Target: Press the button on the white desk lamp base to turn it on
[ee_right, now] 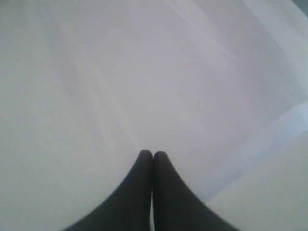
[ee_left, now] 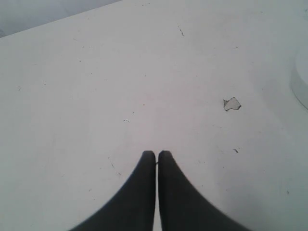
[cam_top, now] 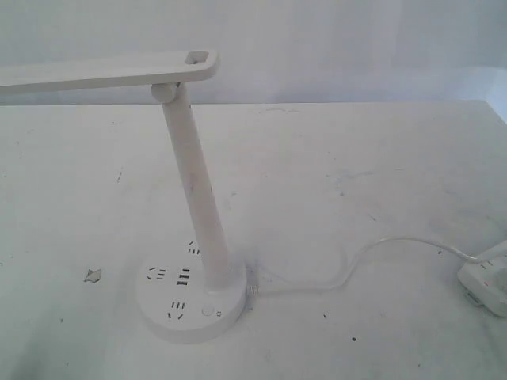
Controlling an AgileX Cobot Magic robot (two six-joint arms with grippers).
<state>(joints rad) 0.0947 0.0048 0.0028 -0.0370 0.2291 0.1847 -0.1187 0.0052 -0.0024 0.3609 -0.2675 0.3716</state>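
Button [cam_top: 208, 310]: small, round, on the top face of the base [cam_top: 190, 332], at the near rim, just right of the lower socket slots [cam_top: 181, 304] and in front of the column [cam_top: 181, 131] foot. Untouched.

Base: thick white disc, flat on the table [cam_top: 356, 174], lower left of centre in the exterior view. Dark slots and ports across the top.

White desk lamp [cam_top: 202, 214]: column leaning up and to the left; flat bar head [cam_top: 111, 71] running left past the frame edge.

Cable [cam_top: 348, 265]: white, out of the base's right side, curving across to the power strip [cam_top: 485, 283] at the right edge, well apart from the base.

Chip mark [cam_top: 93, 275]: grey, on the table left of the base; also in the left wrist view [ee_left: 231, 103], near a sliver of base rim [ee_left: 302, 82].

Left gripper [ee_left: 156, 154]: jaws together, over bare table, apart from the base.

Right gripper [ee_right: 153, 154]: jaws together, over a blurred white surface; place relative to the lamp not determinable.
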